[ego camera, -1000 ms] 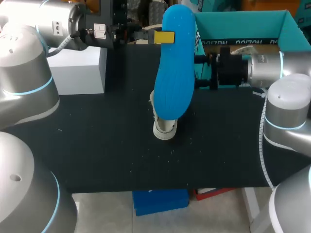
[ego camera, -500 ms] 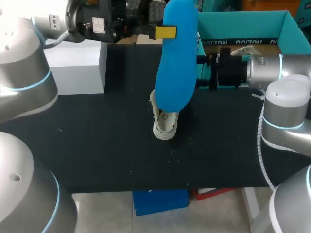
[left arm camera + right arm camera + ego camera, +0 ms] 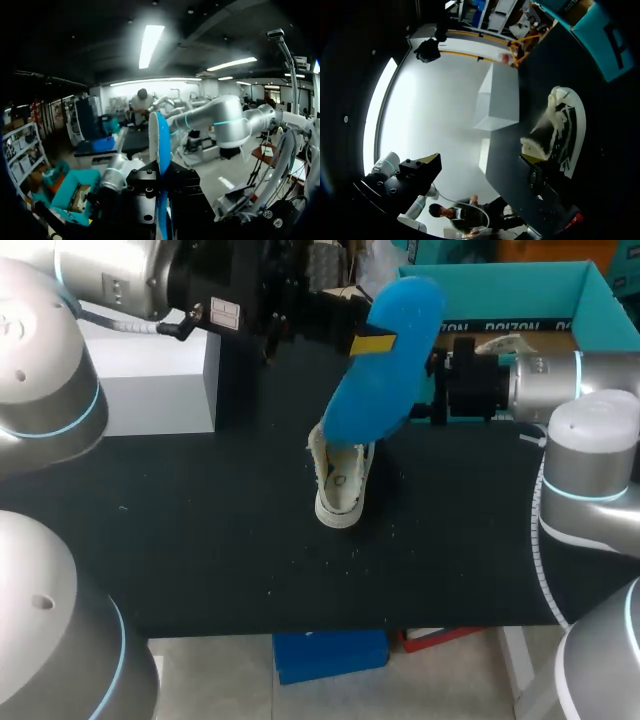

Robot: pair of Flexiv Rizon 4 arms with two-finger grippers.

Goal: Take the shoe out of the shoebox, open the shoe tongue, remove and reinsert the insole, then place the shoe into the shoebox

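Insole: bright blue and smooth. We hold the insole (image 3: 388,380) in the air over the shoe, tilted, with its upper end leaning far and right toward the shoebox and its lower end high above the shoe's opening.
Left jaws: our left arm (image 3: 120,280) has them closed on the insole's upper part, one yellow tip flat on the blue face. In the left wrist view the insole (image 3: 161,150) shows edge-on between them.
Shoe: the cream-white shoe (image 3: 340,490) has laces and a wide opening, and sits mid-desk (image 3: 200,520).
Shoebox: the shoebox (image 3: 500,288) is teal and open, at the far right.
Right jaws: our right arm (image 3: 560,375) has them wide open and empty, to the right of the insole.
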